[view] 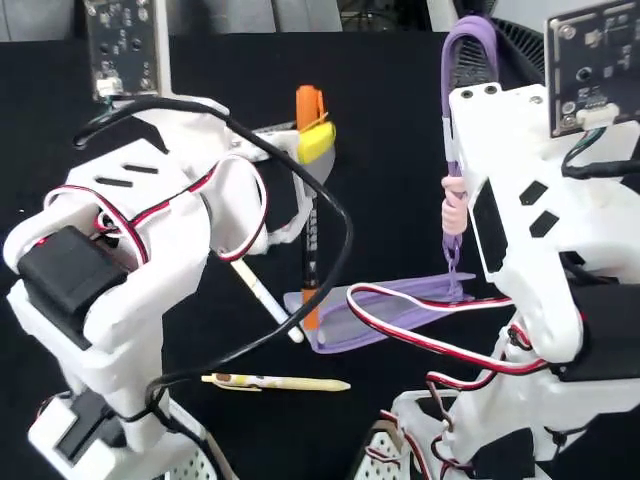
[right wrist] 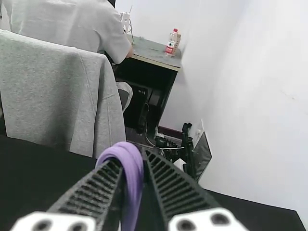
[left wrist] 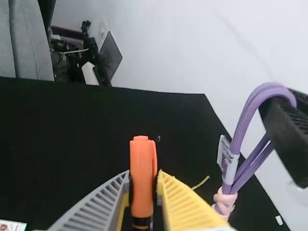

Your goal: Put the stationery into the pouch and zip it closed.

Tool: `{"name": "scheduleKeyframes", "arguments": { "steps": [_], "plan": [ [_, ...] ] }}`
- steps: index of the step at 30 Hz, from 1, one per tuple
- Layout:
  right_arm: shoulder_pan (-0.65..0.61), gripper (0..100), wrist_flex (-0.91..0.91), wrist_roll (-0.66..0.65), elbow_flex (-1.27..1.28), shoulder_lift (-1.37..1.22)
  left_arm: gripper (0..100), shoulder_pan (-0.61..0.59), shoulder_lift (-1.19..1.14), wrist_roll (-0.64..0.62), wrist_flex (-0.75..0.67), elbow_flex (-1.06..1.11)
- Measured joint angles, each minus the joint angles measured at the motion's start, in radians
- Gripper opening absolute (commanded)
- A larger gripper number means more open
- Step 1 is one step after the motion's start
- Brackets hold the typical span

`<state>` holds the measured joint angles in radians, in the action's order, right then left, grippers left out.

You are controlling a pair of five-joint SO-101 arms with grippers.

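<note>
Pouch (view: 385, 318) hung above worktop (view: 400, 130); left pincer (view: 313, 135) pinched orange pen (view: 310, 255) upright, tip at pouch mouth; right pincer (right wrist: 131, 180) gripped raised strap (view: 452, 180).

I see the black surface (view: 400, 120) spread out, with a white wall (left wrist: 192, 43) rising past its far edge at 12 o'clock. A grey cloth (right wrist: 48, 96) hangs beside a dark desk (right wrist: 154, 55) carrying a small bottle (right wrist: 171, 42); black cables (right wrist: 185, 144) tangle on the floor below it.
</note>
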<state>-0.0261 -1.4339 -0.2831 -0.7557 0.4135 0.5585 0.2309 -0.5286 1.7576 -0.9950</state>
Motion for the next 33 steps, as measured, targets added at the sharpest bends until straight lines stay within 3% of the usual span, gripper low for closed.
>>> {"name": "scheduleKeyframes", "arguments": {
  "steps": [6, 11, 14, 19, 26, 33],
  "plan": [
    [0.0, 1.1, 0.0, 0.0, 0.0, 0.0, 3, 0.0, 0.143, 0.0, -0.005, 0.175],
    [0.0, 1.1, 0.0, 0.0, 0.0, 0.0, 3, -0.002, 0.315, 0.0, -0.132, 0.405],
    [0.0, 1.1, 0.0, 0.0, 0.0, 0.0, 3, 0.032, 0.417, 0.0, -0.275, 0.618],
    [0.0, 1.1, 0.0, 0.0, 0.014, 0.0, 3, 0.14, 0.608, 0.008, -0.643, 1.046],
    [-0.002, 1.1, 0.0, 0.0, 0.023, 0.0, 3, 0.173, 0.942, 0.129, -1.111, 1.493],
    [-0.002, 1.1, 0.0, 0.0, 0.023, 0.0, 3, 0.18, 1.074, 0.245, -1.281, 1.741]
  ]
}}
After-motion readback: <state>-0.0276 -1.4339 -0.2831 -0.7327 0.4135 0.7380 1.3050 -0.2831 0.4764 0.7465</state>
